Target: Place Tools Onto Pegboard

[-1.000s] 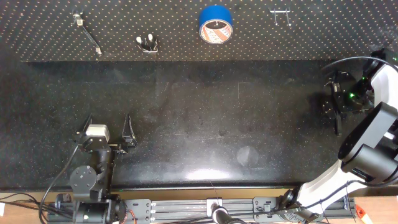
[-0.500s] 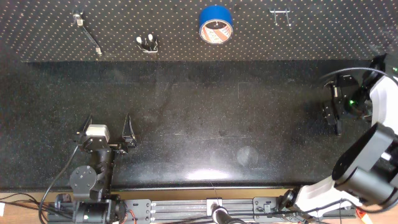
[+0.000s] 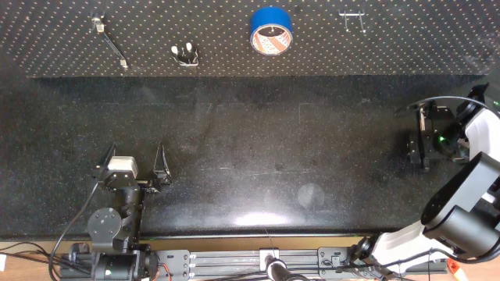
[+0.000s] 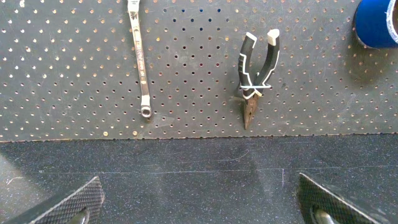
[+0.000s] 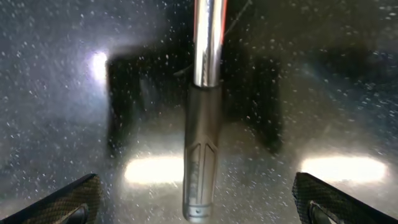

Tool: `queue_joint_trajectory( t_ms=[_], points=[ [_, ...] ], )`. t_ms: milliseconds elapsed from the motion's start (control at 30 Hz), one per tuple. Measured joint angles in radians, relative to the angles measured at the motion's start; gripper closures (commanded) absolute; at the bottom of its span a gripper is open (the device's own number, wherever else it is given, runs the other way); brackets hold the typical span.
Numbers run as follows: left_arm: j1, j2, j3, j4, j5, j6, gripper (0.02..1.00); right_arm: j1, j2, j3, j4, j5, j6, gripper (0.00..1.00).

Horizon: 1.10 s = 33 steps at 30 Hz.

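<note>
Hanging on pegboard (image 3: 219,47): tape (image 3: 271,31), wrench (image 3: 113,43), pliers (image 3: 185,54), each on own peg. Right gripper (image 3: 420,144) low over table (image 3: 273,140), fingers spread astride dark-handled tool (image 5: 202,143) lying flat, likely lined up to pinch it. Left gripper (image 3: 135,162) parked, spread, empty. Bare hook (image 3: 353,19) probably tool's place.

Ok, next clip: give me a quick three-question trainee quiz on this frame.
1. True or false: the blue tape roll hangs on the pegboard.
2. What hangs between the wrench and the tape? A) pliers B) hammer C) saw
3. Which arm's gripper is over the dark-handled tool on the table?
Key: 1 true; 2 A; 3 the right gripper, fingers open.
</note>
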Motion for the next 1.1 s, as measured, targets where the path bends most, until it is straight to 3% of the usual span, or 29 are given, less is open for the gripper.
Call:
queue_joint_trajectory(
  t_ms=[533, 867, 1033, 1067, 1100],
  points=[
    [0.000, 0.000, 0.000, 0.000, 0.000, 0.000, 0.023, 0.000, 0.037, 0.000, 0.047, -0.015, -0.014, 0.007],
    [0.000, 0.000, 0.000, 0.000, 0.000, 0.000, 0.020, 0.032, 0.037, 0.000, 0.066, -0.023, -0.085, 0.007],
    [0.000, 0.000, 0.000, 0.000, 0.000, 0.000, 0.023, 0.034, 0.037, 0.000, 0.067, -0.026, -0.098, 0.242],
    [0.000, 0.000, 0.000, 0.000, 0.000, 0.000, 0.023, 0.034, 0.037, 0.000, 0.067, -0.026, -0.095, 0.382],
    [0.000, 0.000, 0.000, 0.000, 0.000, 0.000, 0.023, 0.034, 0.037, 0.000, 0.067, -0.026, -0.090, 0.443]
  ],
)
